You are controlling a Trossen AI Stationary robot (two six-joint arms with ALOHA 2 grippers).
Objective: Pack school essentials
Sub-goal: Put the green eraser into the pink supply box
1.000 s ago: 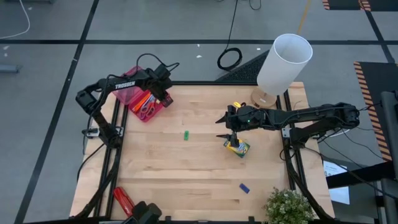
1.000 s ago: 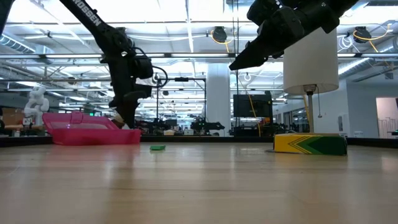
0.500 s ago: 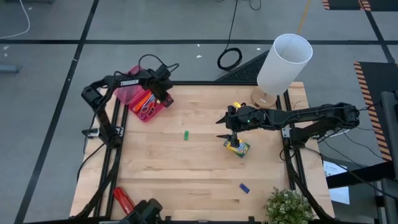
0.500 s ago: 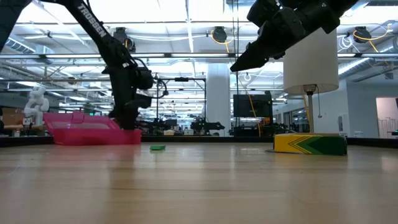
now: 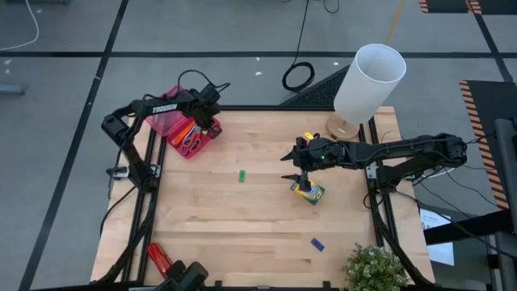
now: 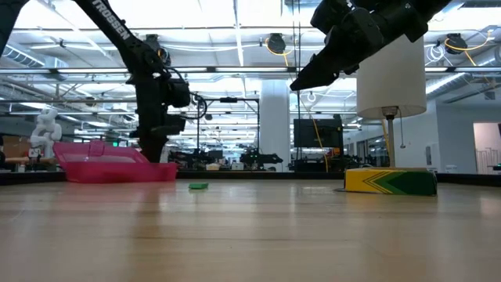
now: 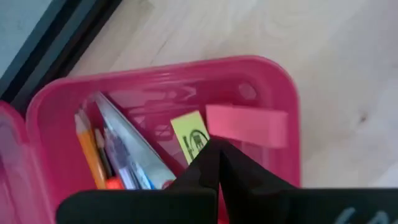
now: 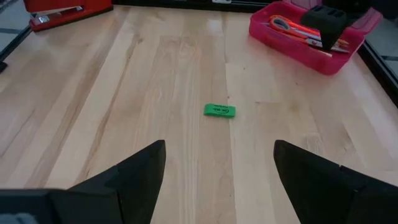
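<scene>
Diagonally, crayon box (image 5: 308, 191) lies under right hand (image 5: 292, 166).

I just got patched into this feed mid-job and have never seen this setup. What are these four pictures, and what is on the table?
Two dark robot arms work at a wooden table. One picture looks straight down, one looks level across the tabletop, and two come from cameras on the wrists. The left claw, shut and empty, hangs over the pink box of scissors and pens. The right claw, open, hovers by the crayon box. A green eraser and blue eraser lie loose.
</scene>
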